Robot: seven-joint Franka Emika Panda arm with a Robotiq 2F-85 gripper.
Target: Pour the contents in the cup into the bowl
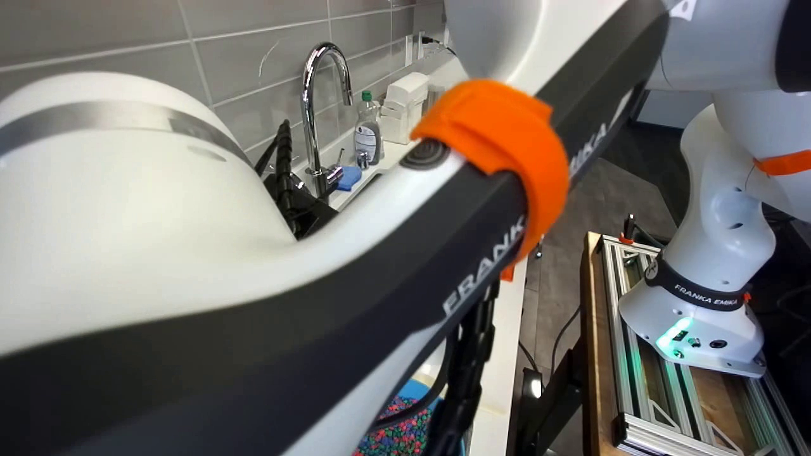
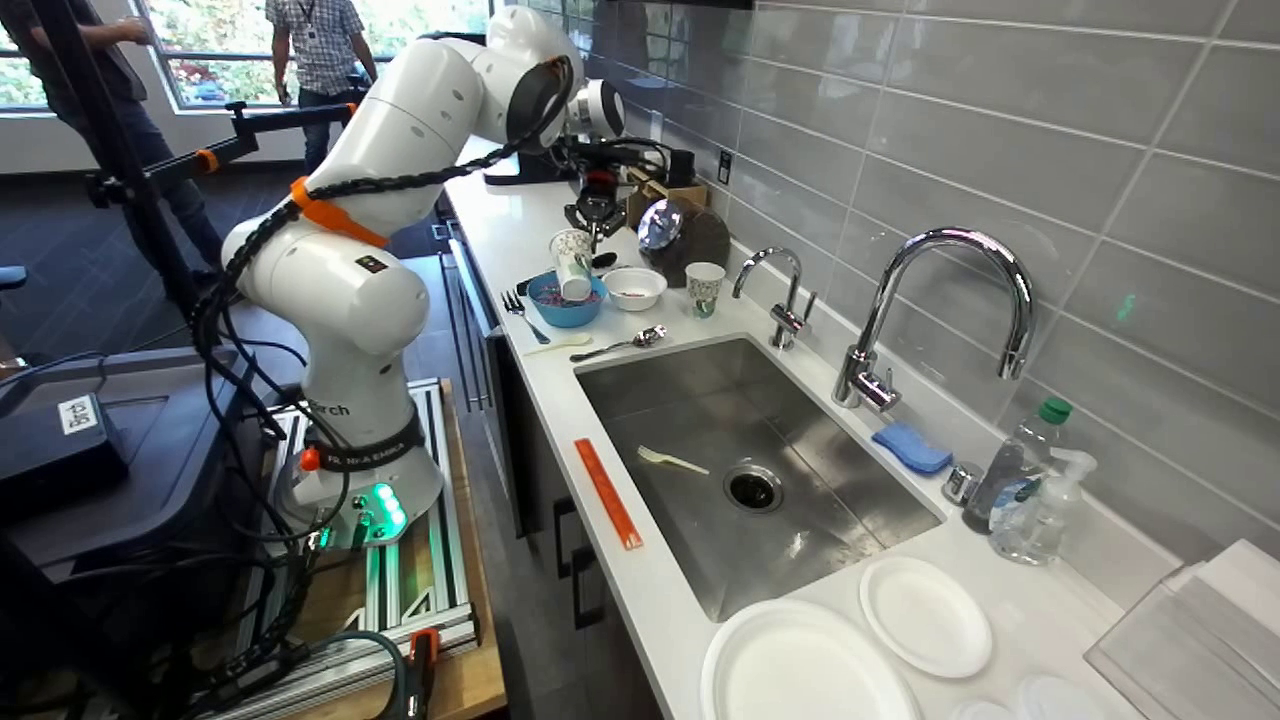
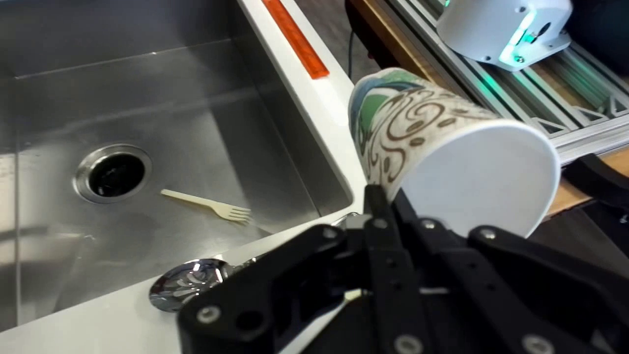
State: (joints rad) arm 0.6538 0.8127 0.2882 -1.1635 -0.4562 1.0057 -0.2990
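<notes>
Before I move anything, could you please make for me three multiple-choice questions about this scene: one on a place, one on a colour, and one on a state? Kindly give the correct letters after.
1. Where does the white bowl stand?
A) in the sink
B) beside the blue bowl
C) on a plate

2. What colour is the sponge?
A) blue
B) yellow
C) pink

3. How do the jaws stand?
A) wide open
B) closed on a spoon
C) closed on the wall of a patterned cup

Right letters:
1. B, since an exterior view shows the two bowls next to each other.
2. A, since the sponge looks plainly blue in both exterior views.
3. C, since the wrist view shows the cup's wall pinched between them near the rim.
</notes>
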